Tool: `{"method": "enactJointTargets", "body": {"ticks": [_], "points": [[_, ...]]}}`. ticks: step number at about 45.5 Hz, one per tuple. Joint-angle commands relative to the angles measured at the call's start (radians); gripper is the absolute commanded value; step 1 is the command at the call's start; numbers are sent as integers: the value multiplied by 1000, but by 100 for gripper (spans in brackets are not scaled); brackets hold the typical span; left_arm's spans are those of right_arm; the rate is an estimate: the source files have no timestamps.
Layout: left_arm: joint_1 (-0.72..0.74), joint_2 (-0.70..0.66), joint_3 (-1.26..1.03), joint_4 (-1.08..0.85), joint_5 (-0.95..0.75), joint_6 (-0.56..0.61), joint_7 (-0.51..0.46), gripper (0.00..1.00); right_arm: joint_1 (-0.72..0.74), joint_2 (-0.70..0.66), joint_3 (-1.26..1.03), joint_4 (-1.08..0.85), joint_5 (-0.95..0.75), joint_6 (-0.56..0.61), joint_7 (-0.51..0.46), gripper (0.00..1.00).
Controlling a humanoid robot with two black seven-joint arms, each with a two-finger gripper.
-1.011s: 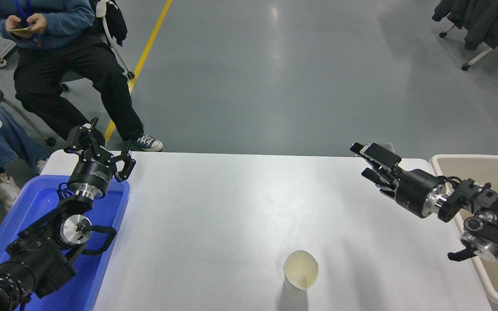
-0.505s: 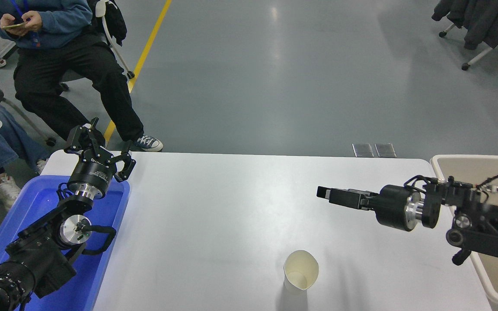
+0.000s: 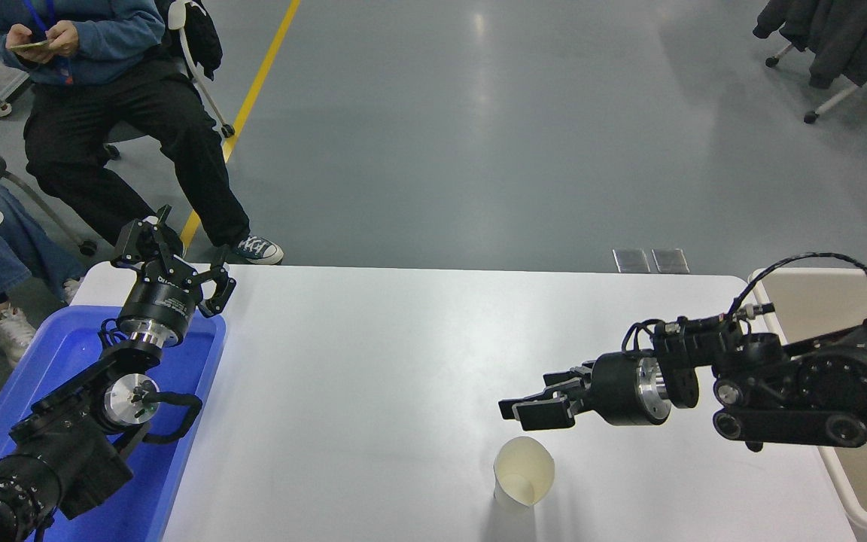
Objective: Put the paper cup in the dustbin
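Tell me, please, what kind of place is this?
Probably a robotics lab or workshop hall: a grey floor with a yellow line, wheeled office chairs, and a seated person near the white table.

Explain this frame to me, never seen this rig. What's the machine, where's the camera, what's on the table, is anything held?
The one current picture comes from a camera high on the robot's own side, looking forward and down over a white table. The two black arms entering from the bottom left corner and the right edge belong to the robot.

The left gripper is parked over a blue tray at the table's left edge, fingers spread, holding nothing.

The right gripper reaches in from the right and hangs just above and behind the paper cup, fingers open. It holds nothing either.

The cup stands upright near the table's front edge, untouched. The dustbin, a beige tub, sits off the table's right end, partly behind the right arm.

At the top left a person sits on a chair beyond the table, not involved.
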State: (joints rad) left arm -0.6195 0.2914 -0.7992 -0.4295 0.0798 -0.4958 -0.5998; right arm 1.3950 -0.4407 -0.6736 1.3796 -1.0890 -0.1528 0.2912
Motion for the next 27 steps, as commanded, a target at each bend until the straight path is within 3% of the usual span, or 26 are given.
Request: {"method": "enactJointTargets", "body": {"ticks": [1, 27], "points": [[0, 0, 0, 0, 0, -1, 0, 100, 15, 97, -93, -59, -34, 1, 2, 100], [1, 0, 0, 0, 0, -1, 0, 100, -36, 188, -181, -165, -114, -50, 26, 99]]}}
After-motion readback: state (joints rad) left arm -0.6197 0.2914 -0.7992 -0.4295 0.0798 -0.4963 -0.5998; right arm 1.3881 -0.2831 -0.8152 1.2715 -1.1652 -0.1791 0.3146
